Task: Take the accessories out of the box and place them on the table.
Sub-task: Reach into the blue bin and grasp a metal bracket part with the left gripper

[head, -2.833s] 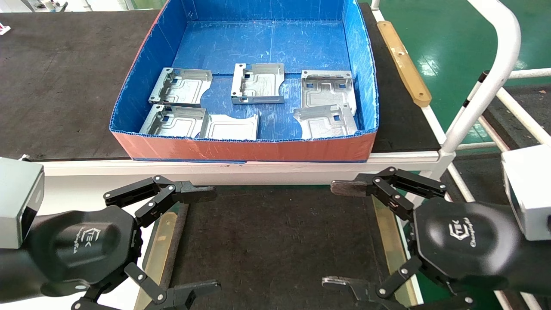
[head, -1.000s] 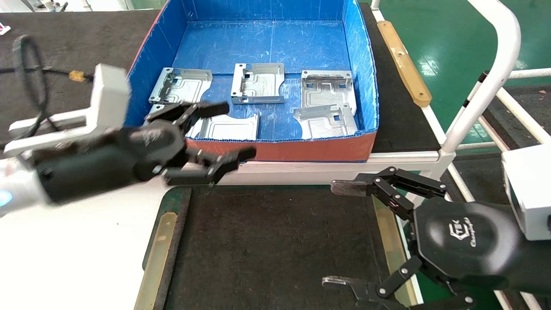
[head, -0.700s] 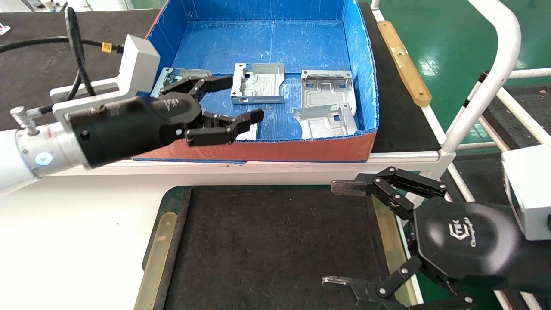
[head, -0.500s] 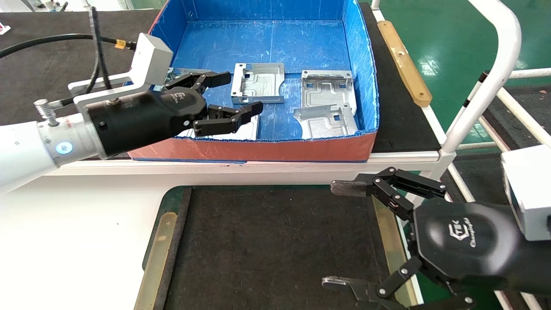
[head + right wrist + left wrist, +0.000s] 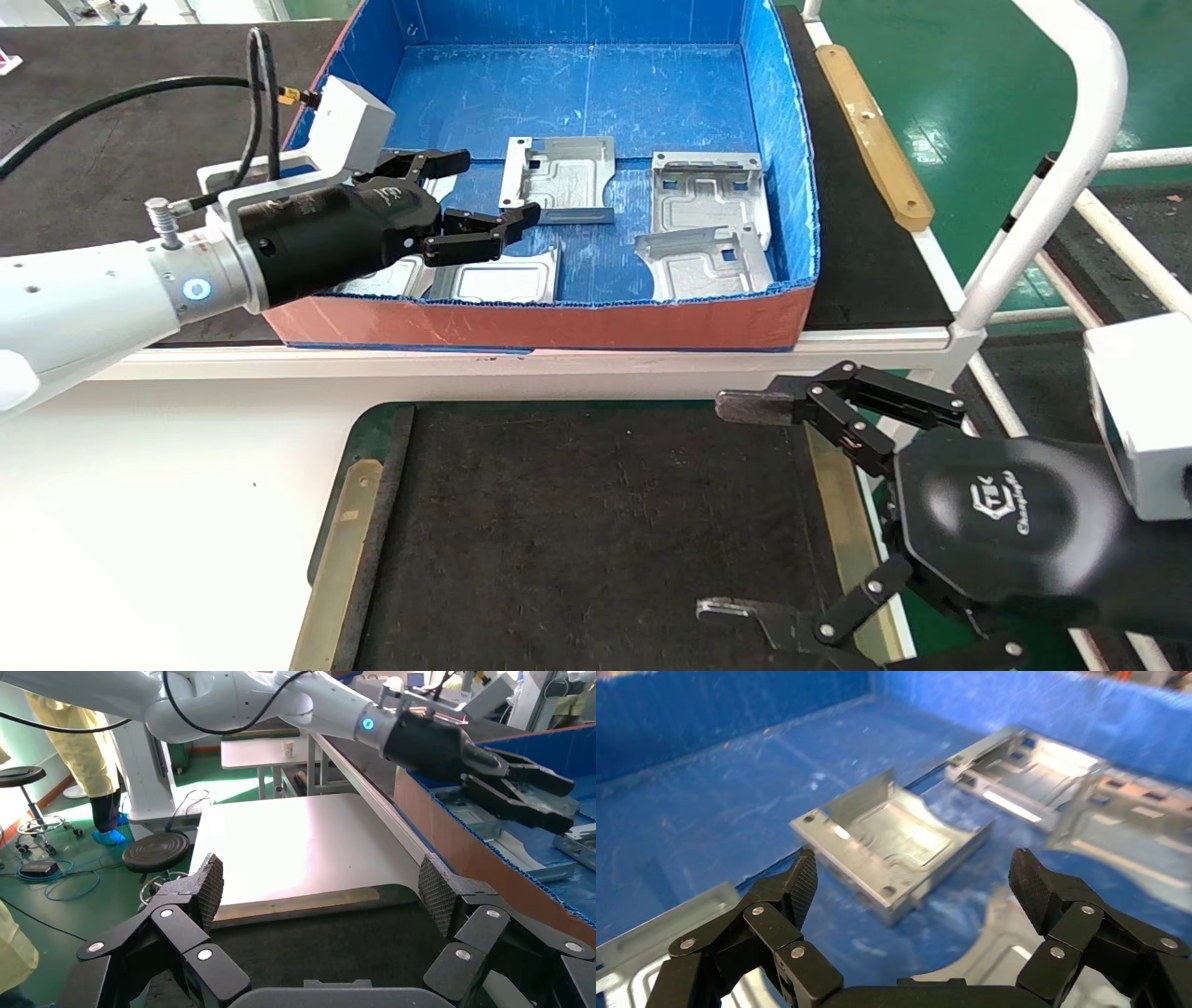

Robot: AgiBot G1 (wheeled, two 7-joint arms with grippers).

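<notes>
Several silver accessories lie in the box [image 5: 559, 326], which is blue inside and orange-red outside. One plate [image 5: 559, 177] sits mid-box, two [image 5: 708, 191] [image 5: 705, 264] on the right, and one [image 5: 498, 280] by the front wall. My left gripper [image 5: 494, 188] is open inside the box, hovering over the left plates and hiding much of them. In the left wrist view the left gripper [image 5: 914, 864] is spread wide in front of the mid-box plate [image 5: 898, 839], touching nothing. My right gripper [image 5: 726, 508] hangs open and empty over the right side of the table's black mat [image 5: 596, 522].
A white tubular frame [image 5: 1071, 140] rises at the right. The box rests on a black-topped bench [image 5: 112, 158] with a tan strip [image 5: 871, 130] along its right edge. Tan strips [image 5: 340, 550] border the mat. A white tabletop [image 5: 140, 522] lies at the left.
My left arm has swung from the near left forward over the box's front wall, then deeper over the left plates, staying open. The right arm has not moved.
</notes>
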